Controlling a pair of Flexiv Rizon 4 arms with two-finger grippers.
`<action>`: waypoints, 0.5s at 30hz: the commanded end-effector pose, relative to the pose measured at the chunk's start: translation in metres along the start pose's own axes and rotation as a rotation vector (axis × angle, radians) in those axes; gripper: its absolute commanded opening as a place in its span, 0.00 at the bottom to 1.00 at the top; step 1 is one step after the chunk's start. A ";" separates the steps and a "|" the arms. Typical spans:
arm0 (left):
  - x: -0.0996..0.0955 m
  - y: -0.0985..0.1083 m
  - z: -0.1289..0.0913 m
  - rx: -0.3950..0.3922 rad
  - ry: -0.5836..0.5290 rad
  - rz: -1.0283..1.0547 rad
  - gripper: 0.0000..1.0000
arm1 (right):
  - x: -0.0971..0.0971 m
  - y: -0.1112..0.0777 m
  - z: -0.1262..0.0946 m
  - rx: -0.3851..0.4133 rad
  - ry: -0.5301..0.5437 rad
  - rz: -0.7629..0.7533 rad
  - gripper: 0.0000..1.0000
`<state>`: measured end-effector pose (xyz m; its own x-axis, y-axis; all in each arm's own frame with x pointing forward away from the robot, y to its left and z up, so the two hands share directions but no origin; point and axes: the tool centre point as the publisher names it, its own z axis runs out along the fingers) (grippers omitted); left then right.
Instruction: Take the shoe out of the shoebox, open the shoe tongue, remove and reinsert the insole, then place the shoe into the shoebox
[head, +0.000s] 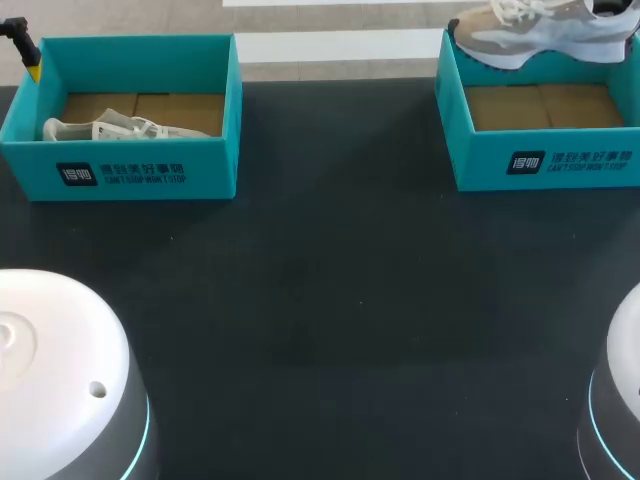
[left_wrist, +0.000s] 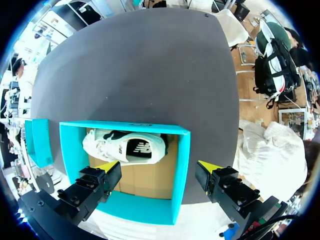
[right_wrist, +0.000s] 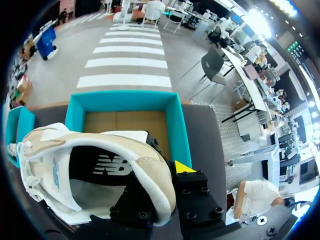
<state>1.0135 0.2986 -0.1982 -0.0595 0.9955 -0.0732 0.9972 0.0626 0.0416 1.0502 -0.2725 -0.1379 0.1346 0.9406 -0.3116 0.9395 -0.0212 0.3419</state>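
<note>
Clamping the collar of a beige shoe (head: 545, 35), the right gripper (right_wrist: 162, 187) held it over the right shoebox's (head: 545, 160) far edge. The left gripper (left_wrist: 159, 167) hung wide open above the left shoebox (left_wrist: 180, 175); black table (head: 330, 300) stretched between.

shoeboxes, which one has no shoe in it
The right shoebox: nothing lies inside, and a beige shoe is held above its far rim by the right hand. The left shoebox has a white shoe lying inside.

Raised shoe (head: 540, 35) partly past the head view's edge; one right end effector (right_wrist: 164, 171) fingertip behind its collar
</note>
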 end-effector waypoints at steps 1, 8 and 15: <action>0.000 -0.001 0.000 -0.002 0.003 0.000 1.00 | -0.002 -0.003 -0.001 -0.027 0.003 0.001 0.00; 0.000 -0.001 0.000 -0.002 0.003 0.000 1.00 | 0.017 -0.031 -0.018 0.000 -0.078 -0.059 0.00; 0.000 -0.001 0.000 -0.002 0.003 0.000 1.00 | 0.071 -0.092 -0.062 0.098 -0.042 -0.051 0.00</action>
<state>1.0135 0.2987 -0.1982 -0.0596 0.9955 -0.0732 0.9972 0.0628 0.0417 0.9797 -0.2068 -0.1500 0.0979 0.9296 -0.3553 0.9735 -0.0153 0.2283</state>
